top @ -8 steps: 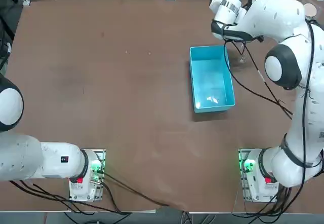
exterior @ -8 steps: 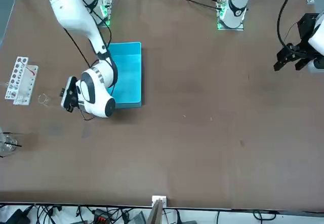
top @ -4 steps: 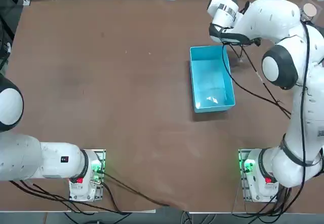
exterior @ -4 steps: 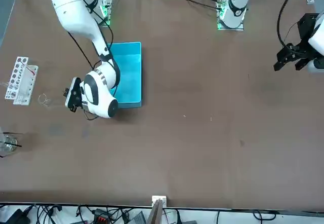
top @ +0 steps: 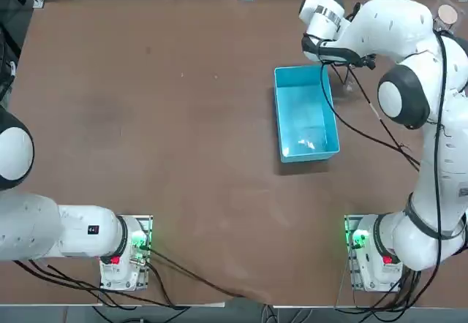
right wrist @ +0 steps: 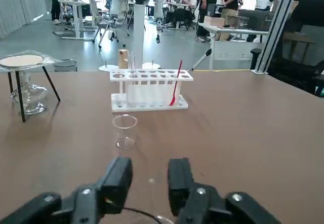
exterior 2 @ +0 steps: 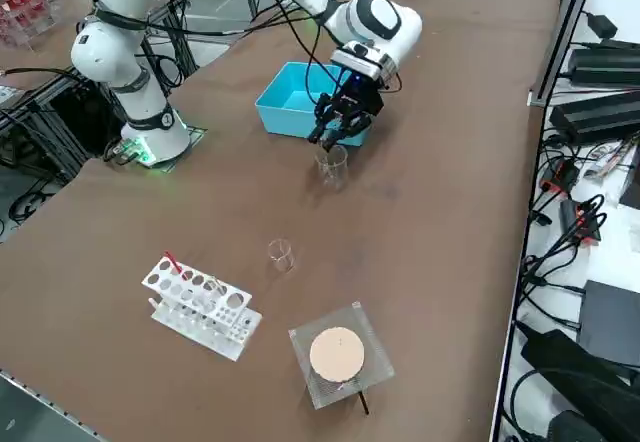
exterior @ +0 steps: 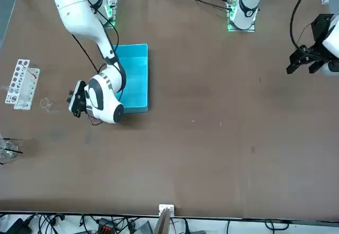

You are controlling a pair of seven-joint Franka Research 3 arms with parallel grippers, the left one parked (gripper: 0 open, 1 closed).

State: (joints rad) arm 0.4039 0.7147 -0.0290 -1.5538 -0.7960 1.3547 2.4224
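Right side view: the right arm's claw [exterior 2: 328, 144] is held nearly level right over a clear glass beaker [exterior 2: 332, 166]. Its tips are level with the rim, and I honestly can't tell if they touch the glass.
Claw: released. The two fingers [right wrist: 117, 176] stand a little apart with nothing between them (in the wrist view you just see bare bench through the gap).
Glass beaker: upright on the brown bench [exterior 2: 430, 222], just beside the near corner of the blue bin and directly under the claw.
Blue bin: an open teal tub [exterior 2: 298, 102] on the arm's base side of the claw. It sits close to the beaker, but the two look apart.
Small beaker: a second, smaller clear one [exterior 2: 280, 255], also upright. It stands well apart from the first, between it and the rack.
Rack: a white test-tube rack [exterior 2: 200, 307] lying further out past the small beaker. A thin red stick [right wrist: 175, 84] stands in one of its holes.
Stand: a little mesh platform with a round tan disc [exterior 2: 338, 354] on top, near the rack and away from the claw.
Front view: same story, with the claw [exterior: 74, 97] off the bin's left side, on the rack's side.
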